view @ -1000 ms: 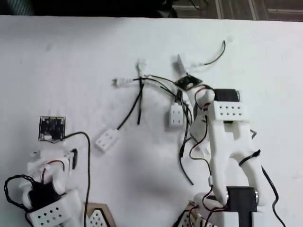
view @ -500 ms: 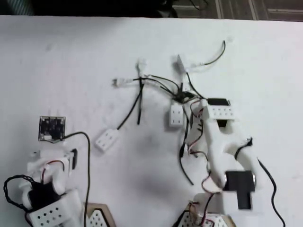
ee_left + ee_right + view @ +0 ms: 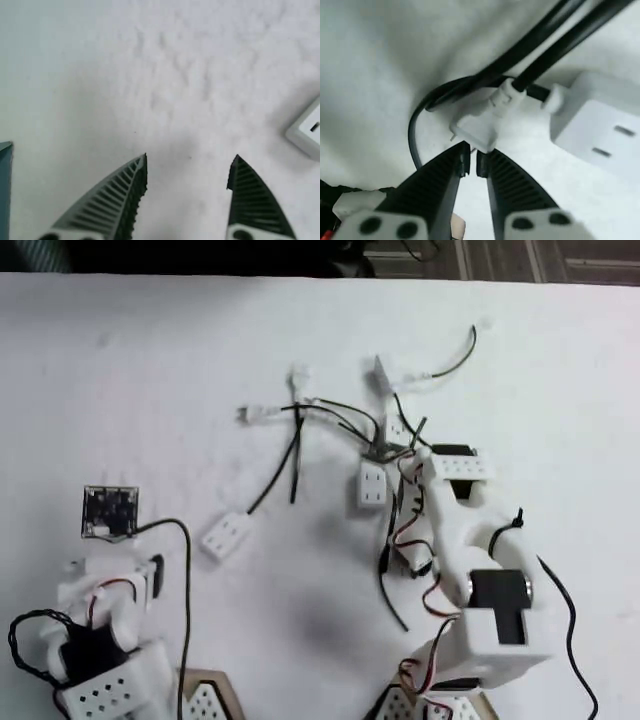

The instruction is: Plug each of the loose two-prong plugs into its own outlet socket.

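At the lower left of the high view, the left gripper (image 3: 187, 172) hangs over bare table (image 3: 150, 360). Its jaws are spread wide, holding and touching nothing. The left outlet socket (image 3: 225, 535) lies to its right, apart from it. Right of centre, the right gripper (image 3: 473, 161) has its jaws drawn almost together, with only a thin slit between them. Its tips are right at a white plug (image 3: 476, 127); whether they pinch its edge I cannot tell. Black cables (image 3: 545, 47) run close by the plug. The middle outlet socket (image 3: 600, 132) lies just beside it.
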Available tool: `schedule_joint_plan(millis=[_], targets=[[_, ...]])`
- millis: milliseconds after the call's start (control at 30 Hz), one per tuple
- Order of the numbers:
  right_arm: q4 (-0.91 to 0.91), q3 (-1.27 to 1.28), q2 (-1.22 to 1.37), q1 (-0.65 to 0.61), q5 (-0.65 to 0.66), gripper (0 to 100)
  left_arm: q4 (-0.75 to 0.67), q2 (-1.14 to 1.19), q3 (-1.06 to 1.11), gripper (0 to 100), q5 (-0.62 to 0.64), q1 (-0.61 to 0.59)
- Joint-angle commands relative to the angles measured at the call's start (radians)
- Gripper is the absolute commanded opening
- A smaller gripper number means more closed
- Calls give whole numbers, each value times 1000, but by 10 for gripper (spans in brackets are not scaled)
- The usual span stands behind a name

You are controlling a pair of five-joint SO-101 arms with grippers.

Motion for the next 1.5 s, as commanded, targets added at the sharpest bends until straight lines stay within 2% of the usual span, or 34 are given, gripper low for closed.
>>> schedule_joint_plan(millis=[0,200,400,567,767,933,1067,1233,1467], targets=[[4,-23,-110,13,8,18,3,-7,-3,264,3,-7],[-1,-23,-257,51,9,18,3,-7,-3,264,3,-7],[-8,28,-277,22,9,18,3,-7,-3,264,3,-7],[-87,106,-277,-8,-2,22,3,-7,-3,264,3,-7],[-4,110,-280,-21,-2,173,3,-7,-3,264,3,-7],[127,57,-278,-54,-2,180,3,-7,-3,264,3,-7],[81,51,-277,-53,-6,180,3,-7,-3,264,3,-7],[-30,54,-275,-53,-166,180,3,-7,-3,264,3,-7],[-45,51,-240,-96,-267,180,3,-7,-3,264,3,-7]])
